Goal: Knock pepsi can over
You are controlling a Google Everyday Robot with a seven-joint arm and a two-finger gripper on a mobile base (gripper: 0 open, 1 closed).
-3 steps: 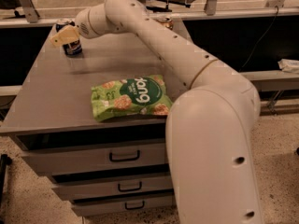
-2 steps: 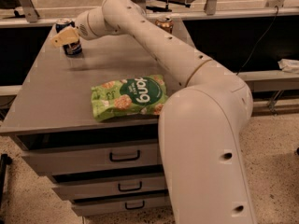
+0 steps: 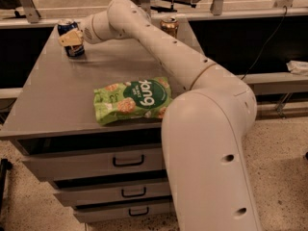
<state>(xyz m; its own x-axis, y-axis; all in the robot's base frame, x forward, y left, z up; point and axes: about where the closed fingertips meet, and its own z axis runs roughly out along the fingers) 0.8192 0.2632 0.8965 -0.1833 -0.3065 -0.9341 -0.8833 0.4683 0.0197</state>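
The pepsi can (image 3: 70,38) is dark blue with a silver top and stands upright at the far left corner of the grey cabinet top (image 3: 57,105). My gripper (image 3: 72,38) is at the can, its tan fingers (image 3: 69,38) in front of the can's upper half and touching or nearly touching it. My white arm reaches across the top from the lower right.
A gold can (image 3: 169,26) stands at the far edge, right of my arm. A green snack bag (image 3: 132,100) lies flat near the front middle. The cabinet has three drawers (image 3: 127,161) below. A metal rail runs behind the far edge.
The arm has shifted slightly, uncovering the gold can behind it. The gripper stays at the pepsi can, which still stands upright.
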